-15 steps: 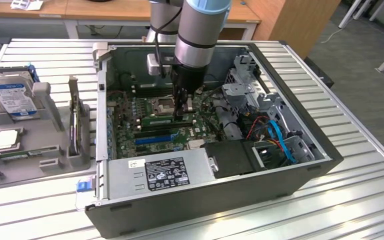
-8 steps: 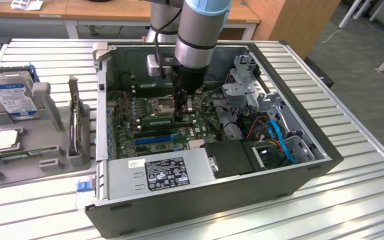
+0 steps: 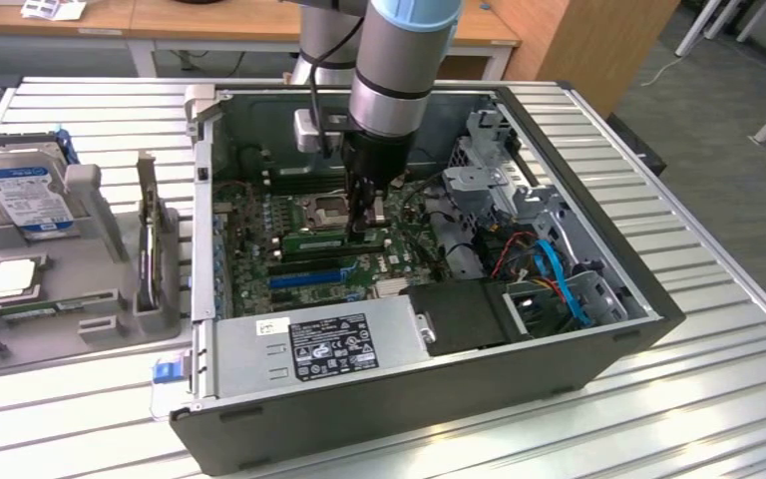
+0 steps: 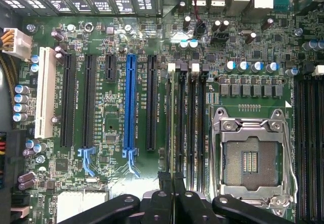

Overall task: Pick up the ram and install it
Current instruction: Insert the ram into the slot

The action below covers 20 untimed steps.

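Jaws shut; gripper (image 3: 367, 222) just above ram (image 3: 334, 240). Ram: likely light, stiff, thin, fragile; hold flat faces mid-length.

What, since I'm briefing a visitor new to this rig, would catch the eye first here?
The grey robot arm reaches down into the open computer case on the slatted table, its gripper shut just over the black memory slots. In the wrist view, the bright blue expansion slot stands out, and the empty CPU socket sits beside those memory slots.
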### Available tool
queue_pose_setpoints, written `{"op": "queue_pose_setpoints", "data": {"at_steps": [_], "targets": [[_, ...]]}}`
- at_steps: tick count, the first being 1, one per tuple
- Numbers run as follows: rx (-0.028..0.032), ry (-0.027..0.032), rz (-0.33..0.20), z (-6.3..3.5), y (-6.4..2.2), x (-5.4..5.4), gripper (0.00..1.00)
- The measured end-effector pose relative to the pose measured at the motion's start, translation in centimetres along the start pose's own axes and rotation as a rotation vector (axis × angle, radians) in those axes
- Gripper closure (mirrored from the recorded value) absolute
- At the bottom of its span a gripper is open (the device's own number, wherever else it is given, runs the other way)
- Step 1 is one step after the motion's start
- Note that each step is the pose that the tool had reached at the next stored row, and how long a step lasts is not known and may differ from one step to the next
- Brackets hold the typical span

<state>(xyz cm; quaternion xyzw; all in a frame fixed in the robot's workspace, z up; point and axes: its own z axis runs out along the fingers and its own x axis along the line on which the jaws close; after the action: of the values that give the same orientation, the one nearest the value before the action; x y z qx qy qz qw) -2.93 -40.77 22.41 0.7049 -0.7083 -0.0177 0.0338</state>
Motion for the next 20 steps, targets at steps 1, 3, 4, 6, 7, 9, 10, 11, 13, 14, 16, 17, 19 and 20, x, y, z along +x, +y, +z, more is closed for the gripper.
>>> {"op": "queue_pose_setpoints", "data": {"at_steps": [1, 3, 4, 6, 7, 9, 10, 11, 13, 14, 16, 17, 19, 20], "targets": [[-0.0004, 0.0002, 0.0, -0.02, -0.08, 0.0, 0.88], [0.0003, 0.0002, 0.0, -0.03, -0.19, 0.0, 0.88], [0.0003, 0.0001, 0.0, -0.02, -0.22, 0.0, 0.88], [0.0005, -0.0001, 0.0, -0.02, -0.23, 0.0, 0.88], [0.0004, -0.0001, 0.0, -0.02, -0.23, -0.01, 0.88], [0.0004, -0.0001, 0.0, -0.02, -0.23, 0.0, 0.88], [0.0004, -0.0002, 0.0, -0.02, -0.23, -0.01, 0.88], [0.0005, -0.0002, 0.0, -0.07, -0.23, -0.01, 0.88], [0.0008, -0.0005, -0.001, -0.24, -0.23, -0.01, 0.88], [0.0005, -0.0001, 0.0, -0.32, -0.22, 0.0, 0.88], [0.0005, -0.0003, -0.001, -0.33, -0.22, 0.0, 0.88], [0.0005, -0.0002, 0.0, -0.33, -0.21, 0.0, 0.88], [0.0004, 0.0002, 0.0, -0.4, -0.2, 0.01, 0.88], [0.0013, 0.0002, 0.0, -0.47, -0.19, 0.01, 0.88]]}}
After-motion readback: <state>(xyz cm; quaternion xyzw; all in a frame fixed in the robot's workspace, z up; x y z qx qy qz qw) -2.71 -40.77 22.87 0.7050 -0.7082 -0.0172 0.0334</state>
